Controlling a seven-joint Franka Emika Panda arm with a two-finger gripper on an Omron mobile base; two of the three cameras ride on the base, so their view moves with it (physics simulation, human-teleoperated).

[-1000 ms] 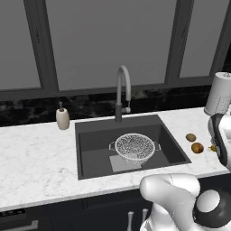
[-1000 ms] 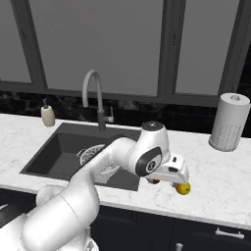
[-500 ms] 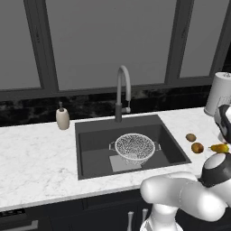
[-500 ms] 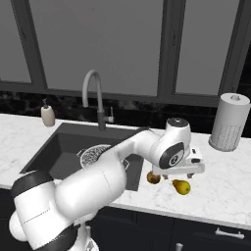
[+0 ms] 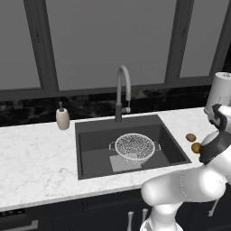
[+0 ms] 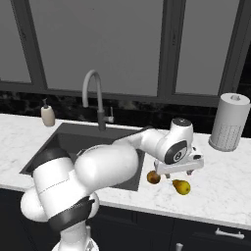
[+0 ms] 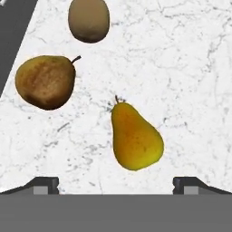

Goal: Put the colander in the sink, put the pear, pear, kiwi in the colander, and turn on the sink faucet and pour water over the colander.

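The white mesh colander [image 5: 134, 146] sits in the dark sink [image 5: 90, 149], below the grey gooseneck sink faucet [image 5: 122, 85]. On the marble counter to the right of the sink lie the fruits. In the hand view a yellow pear [image 7: 135, 138] lies just ahead of my open gripper [image 7: 115, 186], between its fingertips [image 7: 45, 183]. A browner pear [image 7: 45, 81] is to its left and the kiwi [image 7: 89, 19] is beyond that. My gripper [image 6: 179, 171] hovers above the pears [image 6: 181, 186], with nothing in it. My arm hides the colander in the right base view.
A paper towel roll [image 6: 229, 121] stands at the back right of the counter. A beige soap dispenser [image 5: 62, 118] stands left of the sink. The sink's edge [image 7: 13, 27] lies close to the left of the fruit.
My arm has shifted slightly, and the hand still hangs over the fruit. The fruit and colander have not moved. The jaws stayed open.
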